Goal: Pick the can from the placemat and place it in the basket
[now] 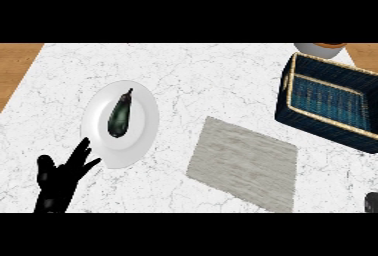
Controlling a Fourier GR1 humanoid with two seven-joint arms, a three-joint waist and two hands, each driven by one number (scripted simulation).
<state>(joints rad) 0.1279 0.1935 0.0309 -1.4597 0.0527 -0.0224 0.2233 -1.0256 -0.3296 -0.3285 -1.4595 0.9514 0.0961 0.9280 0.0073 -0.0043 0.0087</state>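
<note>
At lower left I see my left hand (60,177), fingers straight and spread, cut off at the wrist. Just beside it a smooth white plate (145,131) carries a dark glossy eggplant (120,116). The grey, woven-looking placemat (244,162) lies bare on the marbled counter (207,75); I can't find the can. The navy wicker basket (299,117) runs past the right edge. A dark sliver (371,201) at lower right is unreadable, fingers undeterminable.
</note>
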